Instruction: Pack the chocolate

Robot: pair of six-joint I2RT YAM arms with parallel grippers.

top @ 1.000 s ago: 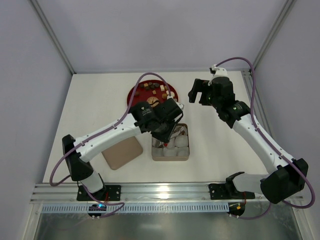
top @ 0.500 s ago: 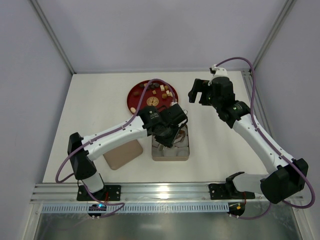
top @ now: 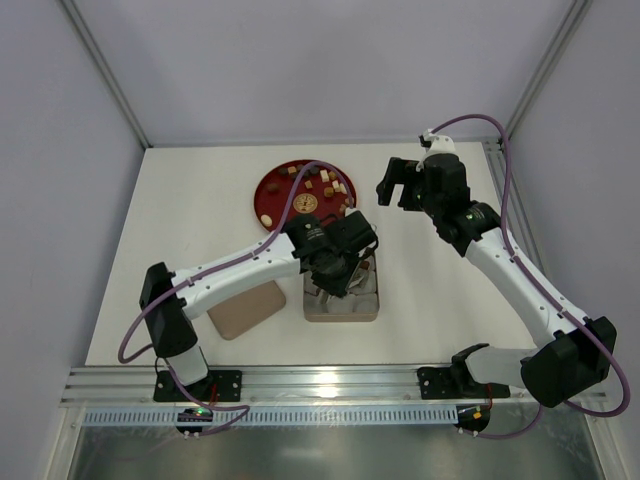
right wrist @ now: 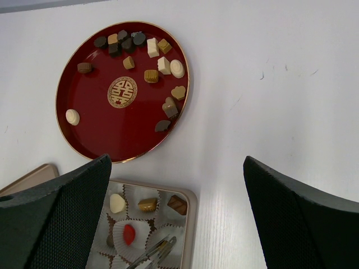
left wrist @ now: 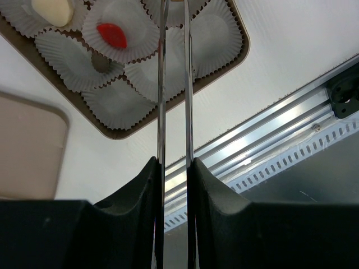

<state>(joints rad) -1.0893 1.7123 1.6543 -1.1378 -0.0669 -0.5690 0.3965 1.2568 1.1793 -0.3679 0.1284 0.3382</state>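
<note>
White counter (top: pixel 200 200), pale walls (top: pixel 300 70); red plate (right wrist: pixel 98 131) with gold emblem (right wrist: pixel 122 92), chocolate (right wrist: pixel 151 75), box (left wrist: pixel 115 134).
Left hand (left wrist: pixel 174 168) grips tweezers (left wrist: pixel 162 84) over box; right hand (right wrist: pixel 175 158) spread wide, empty.

chocolate (right wrist: pixel 148 75) lies on the plate (right wrist: pixel 95 140), behind the tin (right wrist: pixel 151 185); lid (top: pixel 243 305) left of tin.

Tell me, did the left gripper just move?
Yes. The left gripper, holding tweezers, went lower over the box.
</note>
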